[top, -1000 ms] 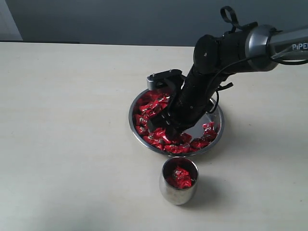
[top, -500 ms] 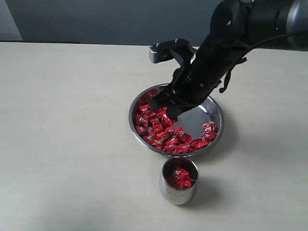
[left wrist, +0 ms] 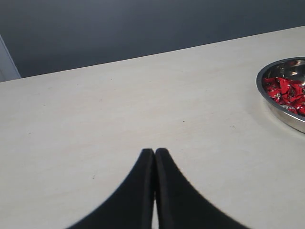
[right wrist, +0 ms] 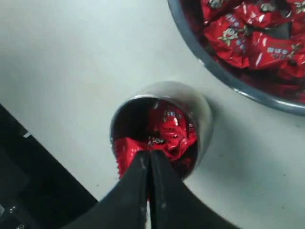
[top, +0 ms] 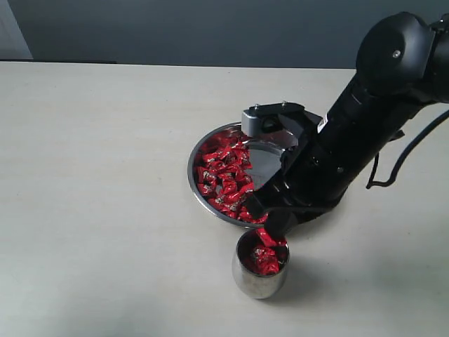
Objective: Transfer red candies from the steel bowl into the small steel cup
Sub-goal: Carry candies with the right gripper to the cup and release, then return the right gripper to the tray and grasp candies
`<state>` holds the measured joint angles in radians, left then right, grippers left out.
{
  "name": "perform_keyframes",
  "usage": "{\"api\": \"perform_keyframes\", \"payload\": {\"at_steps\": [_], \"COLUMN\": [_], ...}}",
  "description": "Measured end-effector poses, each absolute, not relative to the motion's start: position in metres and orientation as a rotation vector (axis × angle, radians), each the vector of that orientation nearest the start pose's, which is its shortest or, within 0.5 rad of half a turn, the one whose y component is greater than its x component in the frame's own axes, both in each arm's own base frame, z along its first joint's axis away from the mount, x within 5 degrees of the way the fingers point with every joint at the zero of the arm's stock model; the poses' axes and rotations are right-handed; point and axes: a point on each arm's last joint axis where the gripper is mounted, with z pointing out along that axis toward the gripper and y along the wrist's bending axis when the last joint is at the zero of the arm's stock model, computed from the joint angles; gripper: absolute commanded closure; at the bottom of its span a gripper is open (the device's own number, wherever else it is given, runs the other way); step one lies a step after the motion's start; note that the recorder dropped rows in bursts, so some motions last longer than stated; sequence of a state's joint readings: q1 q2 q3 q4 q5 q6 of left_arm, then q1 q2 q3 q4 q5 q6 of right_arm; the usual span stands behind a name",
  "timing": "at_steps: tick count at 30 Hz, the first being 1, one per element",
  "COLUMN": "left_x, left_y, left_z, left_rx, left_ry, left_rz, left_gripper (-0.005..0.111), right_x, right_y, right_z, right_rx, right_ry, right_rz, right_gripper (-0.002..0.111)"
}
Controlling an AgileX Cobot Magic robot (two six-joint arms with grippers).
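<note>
The left tool (left wrist: 155,150) hangs clenched, empty, above the table (left wrist: 95,114). The steel bowl (top: 190,168) sits mid-table holding red candies (top: 223,175). The small steel cup (top: 256,284) stands just beside it, toward the near edge. The right tool (top: 275,226), pinching one candy (top: 267,238) over the cup's mouth, should centre, then let go low.

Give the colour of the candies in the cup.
The candies are shiny red; right wrist view shows best.
</note>
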<state>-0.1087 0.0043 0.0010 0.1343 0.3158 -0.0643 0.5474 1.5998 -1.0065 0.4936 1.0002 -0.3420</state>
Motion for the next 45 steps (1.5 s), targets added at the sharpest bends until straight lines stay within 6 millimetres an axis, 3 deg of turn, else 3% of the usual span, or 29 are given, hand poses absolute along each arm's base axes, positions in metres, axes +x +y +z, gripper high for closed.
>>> {"api": "perform_keyframes", "payload": {"at_steps": [5, 8, 11, 17, 25, 38, 45], "left_x": [0.054, 0.054, 0.054, 0.054, 0.054, 0.054, 0.054], "left_y": [-0.002, -0.002, -0.002, -0.002, -0.002, -0.002, -0.002], "left_z": [0.184, 0.184, 0.184, 0.184, 0.184, 0.184, 0.184], "left_rx": [0.125, 0.125, 0.125, 0.125, 0.125, 0.125, 0.125], "left_ry": [1.797, 1.797, 1.797, 1.797, 1.797, 1.797, 1.797], "left_rz": [0.005, 0.005, 0.005, 0.005, 0.005, 0.005, 0.005], "left_gripper": [0.106, 0.106, 0.106, 0.106, 0.106, 0.106, 0.106], "right_x": [0.217, 0.217, 0.217, 0.221, 0.265, 0.303, 0.312], "right_y": [0.181, 0.181, 0.181, 0.182, 0.189, 0.199, 0.201], "right_z": [0.212, 0.212, 0.212, 0.211, 0.221, 0.162, 0.15], "right_rx": [-0.992, -1.042, -1.074, -1.064, -0.862, -0.897, -0.892], "right_ry": [2.904, 2.875, 2.858, 2.823, 2.582, 2.768, 2.786], "right_rz": [0.749, 0.752, 0.751, 0.727, 0.502, 0.285, 0.231], "right_gripper": [0.105, 0.087, 0.077, 0.077, 0.077, 0.077, 0.077]}}
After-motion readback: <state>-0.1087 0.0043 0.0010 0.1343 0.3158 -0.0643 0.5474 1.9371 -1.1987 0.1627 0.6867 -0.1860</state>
